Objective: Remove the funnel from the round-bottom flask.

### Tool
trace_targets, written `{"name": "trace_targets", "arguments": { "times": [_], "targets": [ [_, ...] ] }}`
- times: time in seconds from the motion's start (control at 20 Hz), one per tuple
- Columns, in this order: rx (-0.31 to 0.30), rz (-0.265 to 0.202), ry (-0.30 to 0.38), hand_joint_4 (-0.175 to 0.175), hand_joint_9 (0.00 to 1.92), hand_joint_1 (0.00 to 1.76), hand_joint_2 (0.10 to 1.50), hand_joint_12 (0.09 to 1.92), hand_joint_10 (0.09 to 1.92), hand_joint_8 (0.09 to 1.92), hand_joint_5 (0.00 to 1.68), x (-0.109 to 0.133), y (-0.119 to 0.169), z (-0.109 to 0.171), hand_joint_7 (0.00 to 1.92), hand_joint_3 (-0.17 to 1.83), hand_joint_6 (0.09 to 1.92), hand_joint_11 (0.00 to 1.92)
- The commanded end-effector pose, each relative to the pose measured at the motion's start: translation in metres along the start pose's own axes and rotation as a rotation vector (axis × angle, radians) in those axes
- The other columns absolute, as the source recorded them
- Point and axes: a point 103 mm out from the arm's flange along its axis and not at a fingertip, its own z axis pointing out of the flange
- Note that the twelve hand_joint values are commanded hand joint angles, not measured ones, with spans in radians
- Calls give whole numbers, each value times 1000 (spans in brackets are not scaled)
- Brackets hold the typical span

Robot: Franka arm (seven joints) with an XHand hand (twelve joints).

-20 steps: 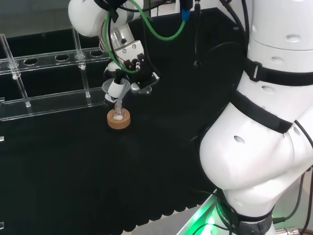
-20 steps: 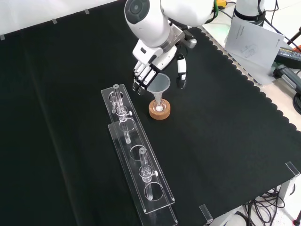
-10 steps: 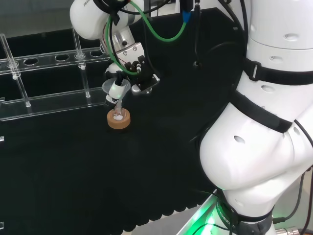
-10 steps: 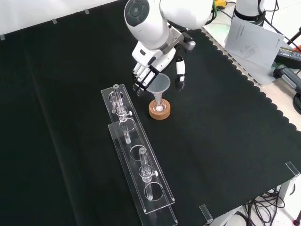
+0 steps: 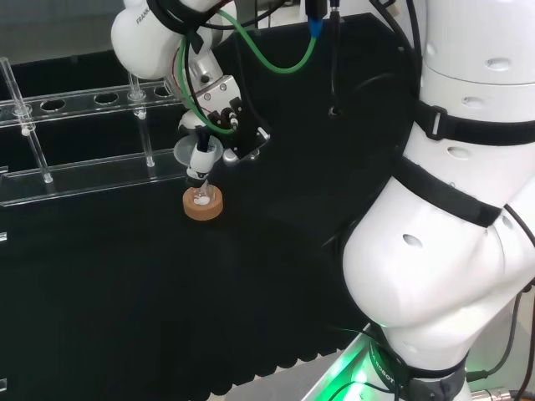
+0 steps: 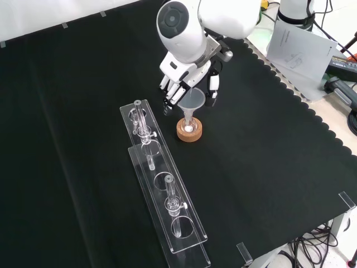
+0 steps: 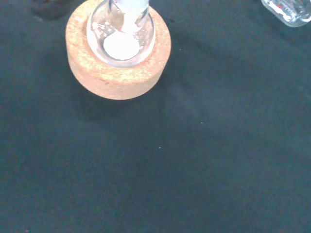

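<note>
1. Funnel (image 6: 192, 101) placement first: from my remote seat I see it standing with its stem down in the neck of the round-bottom flask (image 6: 189, 126), which sits in the cork ring (image 6: 189, 130) on the black cloth (image 6: 268, 167).
2. I read the hand (image 6: 187, 75) as sitting directly over that cork ring, with the funnel's cone between its parts: in the front view the fingers (image 6: 172, 92) hang at the cone's left and the thumb (image 6: 212, 89) at its right, both close against the rim.
3. I cannot confirm contact from either side, so I cannot tell whether the hand is gripping the funnel or merely bracketing it.
4. In the head view the funnel (image 5: 198, 150) shows as a pale cone just above the cork ring (image 5: 203, 204), with the hand (image 5: 219, 117) above and to the right of it.
5. My count: one funnel, one flask, one cork ring.
6. Beside the cork ring, to its left in the front view, lies one clear rack (image 6: 162, 190) running away toward the lower edge; I can make out three clear tubes standing in it.
7. Through the wrist view I look down on the cork ring (image 7: 116, 73) with the flask's bulb (image 7: 121, 36) seated in it, something white lying at its bottom.
8. Arm pose: the last white link (image 6: 181, 25) reaches down from above the cork ring, and the hand points downward with its fingers slightly bent.
</note>
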Motion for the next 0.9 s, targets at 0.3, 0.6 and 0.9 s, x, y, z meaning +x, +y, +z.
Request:
{"name": "trace_targets", "arguments": {
  "times": [0.3, 0.6, 0.9],
  "targets": [
    [-83, 27, -54, -10, 921, 815, 796, 1261, 515, 681, 708, -2, -8, -11, 510, 427, 275, 537],
    [-110, 27, -44, 38, 983, 803, 803, 1258, 492, 695, 890, -5, -15, -22, 628, 483, 650, 560],
    [-139, 27, -23, 48, 1005, 795, 809, 1259, 496, 718, 926, -8, -24, -38, 719, 489, 681, 570]
  ]
}}
